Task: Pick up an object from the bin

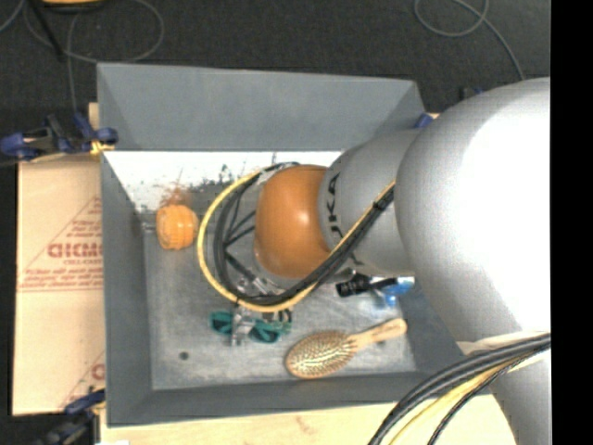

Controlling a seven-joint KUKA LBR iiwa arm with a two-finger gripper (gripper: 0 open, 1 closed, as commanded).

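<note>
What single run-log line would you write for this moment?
gripper: down at teal object, front middle of bin | nearby: wooden hairbrush beside it, orange ball farther back | hold: not confirmed

This looks like a robotics lab: a large silver industrial arm [463, 211] with cables looped about its wrist ends in a gripper [245, 323] set down inside a grey metal bin [125, 276]. Well beyond the gripper, past the bin's far wall, thin cords [454, 7] trail loose over a dark floor [278, 17]. A wooden hairbrush [324, 352] just right of the gripper and an orange ball [176, 225] to its upper left lie scattered in the bin.
</note>
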